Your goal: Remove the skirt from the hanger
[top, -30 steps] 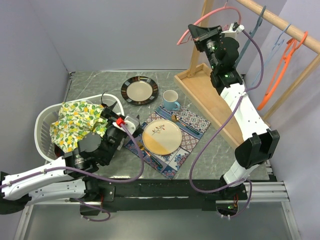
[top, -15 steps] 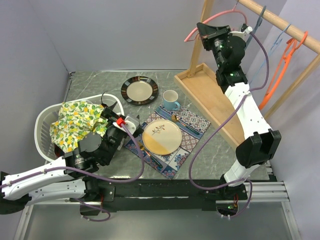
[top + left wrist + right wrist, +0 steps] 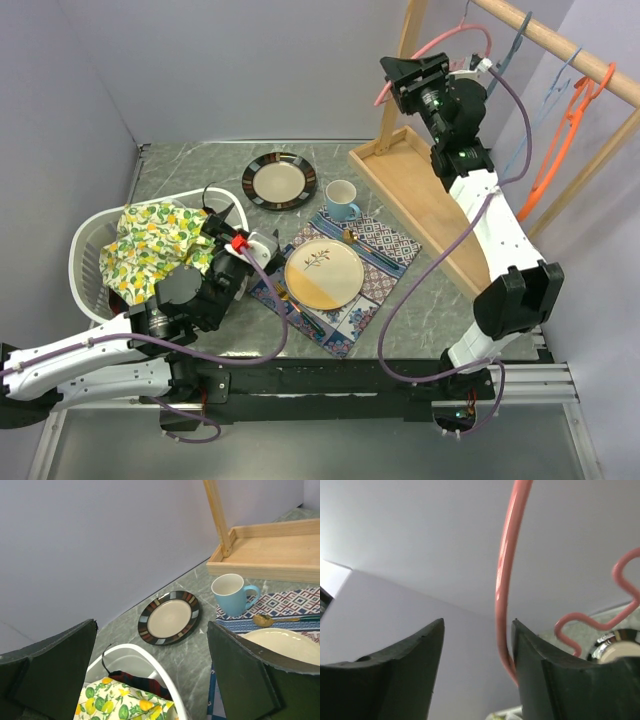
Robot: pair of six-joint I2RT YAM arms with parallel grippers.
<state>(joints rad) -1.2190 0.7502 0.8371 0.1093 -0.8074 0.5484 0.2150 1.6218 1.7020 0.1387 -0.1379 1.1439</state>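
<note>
Your right fingers (image 3: 400, 675) stood apart, not clamped. The pink hanger (image 3: 504, 570) ran up between them, its wire against the inner face of one finger, high beside the wooden rail (image 3: 560, 45). The hanger carried no cloth. The left gripper (image 3: 150, 630) was spread wide and held nothing, well above the white basket (image 3: 80, 250).

The skirt (image 3: 155, 245), which I took to be the lemon-print cloth, lay bunched in that basket, inside its rim, well apart from the hanger. It looked light, limp and thin, likely to sag and drag from wherever you pinched it. A thick fold near the top of the heap would have given the surest hold, better than a single loose edge. A dark plaid cloth (image 3: 142, 682) lay under it and could have come up with a deep pinch.

The wire hanger seemed light, springy and smooth, so it was apt to swing or slide on the finger. Its hook looked the part to mind at the rail.

An orange hanger (image 3: 560, 135) and paler ones hung close by on the same rail, and the rack's upright post (image 3: 400, 60) stood just behind the right gripper (image 3: 398, 80). On the table sat a striped plate (image 3: 279, 180), a blue mug (image 3: 342, 198), a cream plate (image 3: 322, 274) on a patterned placemat (image 3: 385, 245), and a spoon (image 3: 262, 620).
</note>
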